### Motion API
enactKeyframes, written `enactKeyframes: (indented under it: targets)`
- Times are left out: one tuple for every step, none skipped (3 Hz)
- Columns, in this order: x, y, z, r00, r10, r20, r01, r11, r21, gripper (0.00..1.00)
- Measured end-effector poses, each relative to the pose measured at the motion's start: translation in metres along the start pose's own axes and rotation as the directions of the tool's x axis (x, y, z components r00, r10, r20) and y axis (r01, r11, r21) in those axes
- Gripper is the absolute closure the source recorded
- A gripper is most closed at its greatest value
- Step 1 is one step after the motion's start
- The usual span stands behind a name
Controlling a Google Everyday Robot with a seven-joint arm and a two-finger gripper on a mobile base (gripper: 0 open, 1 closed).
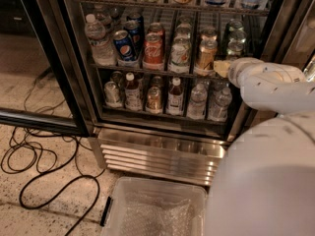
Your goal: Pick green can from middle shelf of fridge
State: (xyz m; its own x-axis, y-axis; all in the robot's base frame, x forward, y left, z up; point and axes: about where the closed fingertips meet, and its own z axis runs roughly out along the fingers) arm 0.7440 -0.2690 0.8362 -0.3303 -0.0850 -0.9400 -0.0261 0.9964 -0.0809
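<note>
Green can (pixel 235 47) stands upper right on the middle shelf (pixel 147 70); my gripper (pixel 221 68) hangs just lower-left of it, whether spread or closed I cannot tell. Drifting left, I'd topple the gold can (pixel 206 56).

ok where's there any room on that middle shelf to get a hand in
Little. The middle shelf is packed across from the water bottle to the gold-tan cans. The only gap is its front right corner, before the green can, and the claw sits in it. Off the shelf, the clear bin below the fridge is open-topped.
</note>
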Motion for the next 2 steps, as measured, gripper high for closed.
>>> enactKeyframes:
  targets:
    - [0.0, -0.0005, 0.0, 1.0, 0.0, 0.001, 0.0, 1.0, 0.005, 0.29]
    - [-0.0001, -0.0011, 0.0003, 1.0, 0.001, 0.002, -0.001, 0.9999, 0.011, 0.29]
